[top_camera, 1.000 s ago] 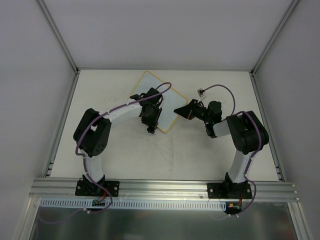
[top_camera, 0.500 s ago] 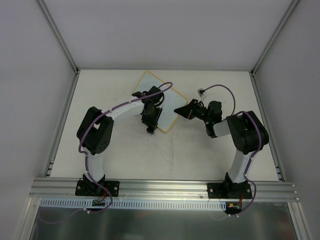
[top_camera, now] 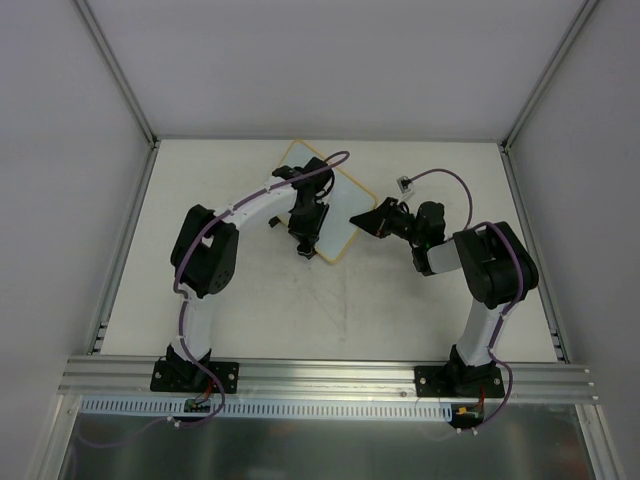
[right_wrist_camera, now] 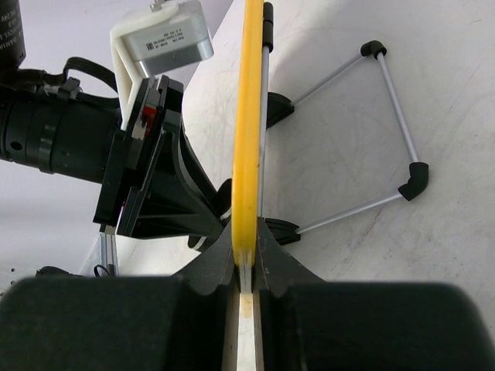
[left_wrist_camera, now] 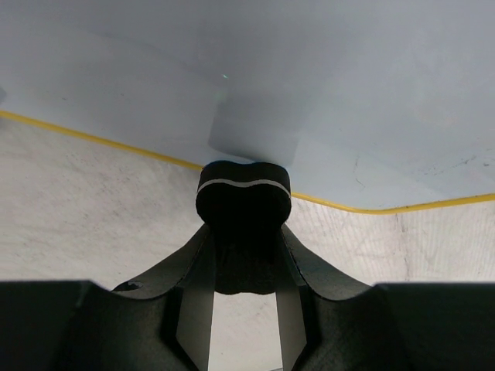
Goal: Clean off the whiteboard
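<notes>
The whiteboard (top_camera: 338, 205), white with a yellow rim, lies at an angle at the table's back middle. My left gripper (top_camera: 306, 243) reaches over it from the left and is shut on a black eraser (left_wrist_camera: 244, 192). The eraser presses on the board's near edge, at the yellow rim (left_wrist_camera: 116, 141). The board surface (left_wrist_camera: 309, 77) looks white, with faint specks at the right. My right gripper (top_camera: 366, 220) is shut on the board's right edge. In the right wrist view the rim (right_wrist_camera: 248, 116) runs edge-on between the right gripper's (right_wrist_camera: 246, 259) jaws.
A wire stand (right_wrist_camera: 398, 127) with black tips folds out from two black clips on the board's underside, over the table. A small white wrist camera on a purple cable (top_camera: 403, 184) sits on the right arm. Grey walls enclose the table on three sides.
My left arm has swung farther over the board, its elbow moving right and away. The eraser has shifted slightly along the board's near edge. The right gripper has kept its hold.
</notes>
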Controlling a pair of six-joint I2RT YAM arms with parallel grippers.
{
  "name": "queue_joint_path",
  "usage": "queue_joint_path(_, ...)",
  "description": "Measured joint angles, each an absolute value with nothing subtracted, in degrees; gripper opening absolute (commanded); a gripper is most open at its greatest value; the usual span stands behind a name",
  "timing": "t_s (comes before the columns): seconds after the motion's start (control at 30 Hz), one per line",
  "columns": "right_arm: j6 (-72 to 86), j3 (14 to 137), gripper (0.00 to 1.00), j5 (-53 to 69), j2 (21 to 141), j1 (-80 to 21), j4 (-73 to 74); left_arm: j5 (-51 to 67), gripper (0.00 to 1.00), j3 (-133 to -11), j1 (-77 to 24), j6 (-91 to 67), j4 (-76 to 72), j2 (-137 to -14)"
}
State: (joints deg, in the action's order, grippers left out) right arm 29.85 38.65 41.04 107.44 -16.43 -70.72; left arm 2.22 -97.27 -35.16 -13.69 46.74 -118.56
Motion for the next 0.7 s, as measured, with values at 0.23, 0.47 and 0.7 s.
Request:
queue_joint_path(0.23, 29.9, 38.7, 0.0, 41.1, 107.4, -16.4, -70.7, -1.3, 0.0, -97.6, -34.4, -13.9, 45.6, -117.7)
queue_joint_path(0.47, 29.9, 38.7, 0.0, 41.1, 107.4, -16.4, -70.7, -4.7, 0.0, -93.6, -32.2, -14.4, 43.0, -111.2)
queue_joint_path(0.7, 29.9, 38.7, 0.0, 41.1, 107.4, -16.4, -70.7, -4.9, 0.0, -79.5, -25.5, -14.8, 32.4, -98.9)
